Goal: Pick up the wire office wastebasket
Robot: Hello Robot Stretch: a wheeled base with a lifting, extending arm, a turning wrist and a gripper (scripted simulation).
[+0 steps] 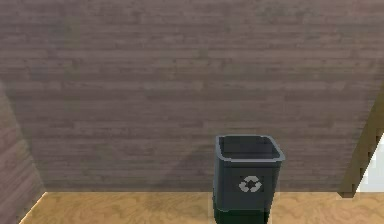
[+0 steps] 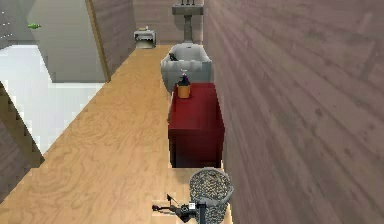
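Wire wastebasket (image 2: 210,186): in the arm side view, a grey mesh cylinder at the near edge. It is close to the right-hand plank wall (image 2: 300,90) and just nearer than the dark red cabinet (image 2: 197,128).
Gripper (image 2: 164,208): in the arm side view, low and just left of the wastebasket, thin fingers pointing left. I cannot tell whether the fingers are apart or together, whether they hold anything, or whether they touch the basket.
Cabinet top: a small orange-brown object (image 2: 184,88) stands at its far end.
Farther on: a grey armchair (image 2: 188,66) sits just behind the cabinet.
Forward view: a dark recycling bin (image 1: 250,178) with a white symbol stands right of centre on the wood floor (image 1: 120,210), near a plank wall.
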